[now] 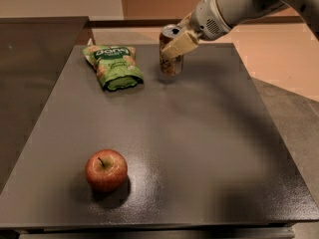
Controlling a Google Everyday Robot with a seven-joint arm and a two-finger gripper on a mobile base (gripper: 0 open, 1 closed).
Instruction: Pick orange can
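The orange can [172,65], orange-brown with a silver top, stands upright at the far middle of the dark table [199,133]. My gripper [173,44] comes in from the upper right and is shut on the can's upper half. One beige finger [179,44] lies across the can's front; the other is hidden behind it. The can seems raised slightly off the table, with a faint shadow under it.
A green snack bag [113,65] lies to the left of the can. A red apple [105,170] sits near the front left. A second dark surface [30,68] adjoins on the left. The table's right edge drops to the floor.
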